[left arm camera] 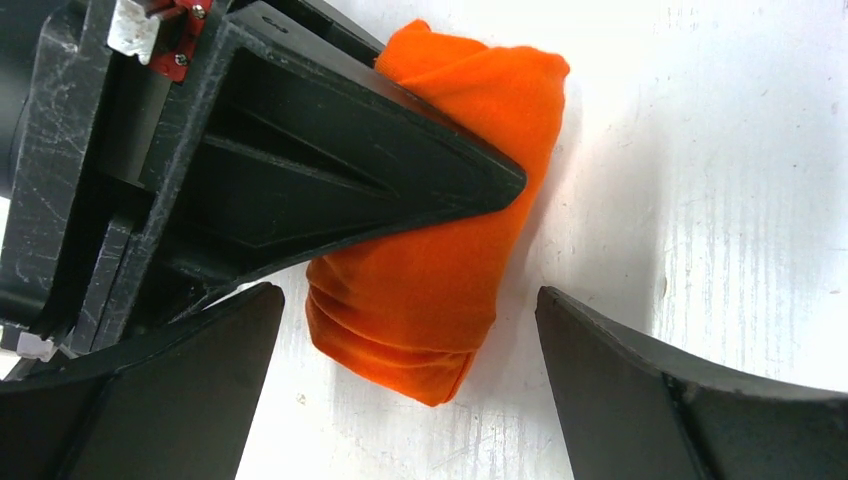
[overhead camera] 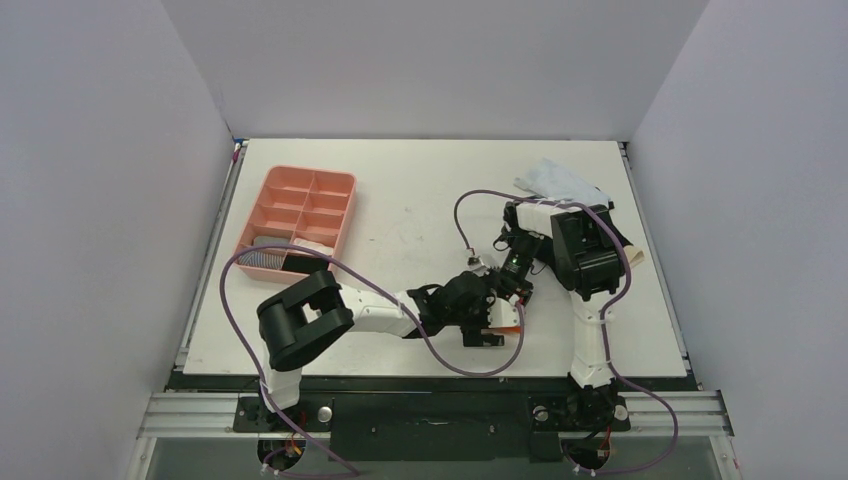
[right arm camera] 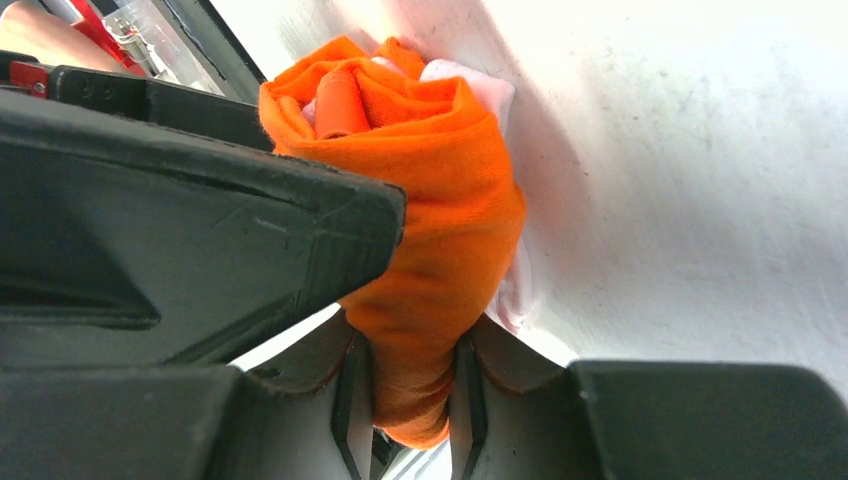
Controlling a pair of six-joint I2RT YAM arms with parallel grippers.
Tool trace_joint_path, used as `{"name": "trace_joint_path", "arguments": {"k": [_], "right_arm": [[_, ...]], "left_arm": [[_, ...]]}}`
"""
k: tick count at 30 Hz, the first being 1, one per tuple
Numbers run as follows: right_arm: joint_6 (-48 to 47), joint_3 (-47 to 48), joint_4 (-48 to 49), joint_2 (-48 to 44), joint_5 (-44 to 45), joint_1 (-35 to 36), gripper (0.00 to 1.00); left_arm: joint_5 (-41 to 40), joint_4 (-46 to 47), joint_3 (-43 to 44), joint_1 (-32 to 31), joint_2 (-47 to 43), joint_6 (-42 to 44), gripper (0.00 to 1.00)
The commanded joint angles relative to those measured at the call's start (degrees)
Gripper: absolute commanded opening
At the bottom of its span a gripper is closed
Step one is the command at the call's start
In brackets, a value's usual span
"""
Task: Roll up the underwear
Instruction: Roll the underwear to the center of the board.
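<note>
Seen on my remote feed: the left arm [overhead camera: 300, 322] and right arm [overhead camera: 586, 255] share one build, with bulky black joint housings, slim white links and a purple cable [overhead camera: 487, 192] trailing from each. A small green light [overhead camera: 513, 262] glows near the right arm's wrist. Close up, I see the left fingers [left arm camera: 160, 400] as wedge-shaped black plastic, scuffed and dusted grey. The right fingers [right arm camera: 700, 420] carry dark pads [right arm camera: 505, 362]. A red connector [left arm camera: 172, 35] sits on the right arm's black casing.

Soft matt orange cloth underwear [left arm camera: 430, 290], scuffed smooth white tabletop [left arm camera: 700, 150]
</note>
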Motion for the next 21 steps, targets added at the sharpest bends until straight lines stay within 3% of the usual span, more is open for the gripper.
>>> {"name": "trace_joint_path", "arguments": {"k": [1,15,21], "right_arm": [[-3.73,0.09,12.91,3.07,0.51,1.12,0.00],[-8.96,2.25,8.06,4.92,-6.09,0.85,0.00],[-11.16,2.13,5.96,5.66,-7.37,-0.25,0.00]], "left_arm": [[0.61,7.76,-0.25,-0.20,2.10,0.14,1.00],[1.64,11.02,-1.78,-0.20,4.53,-0.45,0.93],[2.03,16.45,-6.86,-0.12,3.41,0.31,0.93]]}}
